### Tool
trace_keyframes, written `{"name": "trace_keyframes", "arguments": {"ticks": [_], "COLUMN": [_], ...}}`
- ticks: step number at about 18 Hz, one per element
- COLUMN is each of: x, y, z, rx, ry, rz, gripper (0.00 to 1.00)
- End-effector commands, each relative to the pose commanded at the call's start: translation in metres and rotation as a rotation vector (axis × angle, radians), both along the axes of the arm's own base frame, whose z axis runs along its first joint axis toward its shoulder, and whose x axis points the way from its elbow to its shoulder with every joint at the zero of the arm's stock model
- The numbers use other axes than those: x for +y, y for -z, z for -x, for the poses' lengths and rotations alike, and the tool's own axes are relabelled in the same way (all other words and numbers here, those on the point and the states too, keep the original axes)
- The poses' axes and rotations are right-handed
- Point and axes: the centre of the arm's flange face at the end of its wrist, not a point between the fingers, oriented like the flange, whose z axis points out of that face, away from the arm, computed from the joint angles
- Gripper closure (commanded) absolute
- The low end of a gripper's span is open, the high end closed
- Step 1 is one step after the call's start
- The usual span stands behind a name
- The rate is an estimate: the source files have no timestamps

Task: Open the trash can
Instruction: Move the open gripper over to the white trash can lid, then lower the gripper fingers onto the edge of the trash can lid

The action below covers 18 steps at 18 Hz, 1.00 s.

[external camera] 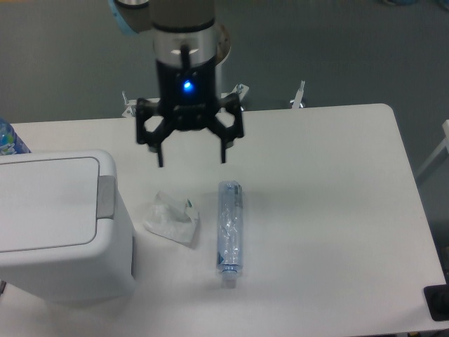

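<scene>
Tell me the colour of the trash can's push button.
Grey, on the white trash can; the push button shows clearly in the fixed camera view.

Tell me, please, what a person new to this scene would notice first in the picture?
First the black two-finger gripper with its glowing blue light, hanging open above the rear of the white table. Next the large boxy white plastic trash can at the left edge, lid shut. Right of the trash can lie a crumpled white tissue and a clear plastic bottle on its side.
</scene>
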Motion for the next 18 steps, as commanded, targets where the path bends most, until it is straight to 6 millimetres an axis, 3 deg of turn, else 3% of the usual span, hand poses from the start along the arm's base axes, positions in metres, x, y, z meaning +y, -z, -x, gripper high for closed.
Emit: {"name": "trace_keyframes", "arguments": {"ticks": [6, 18], "x": [0.019, 0.029], "y": [0.018, 0.032], "z": [-0.014, -0.024], "rx": [-0.014, -0.025], "ry": [0.039, 0.06], "rz": [0.028, 0.046], "gripper": [0.0, 0.0]}}
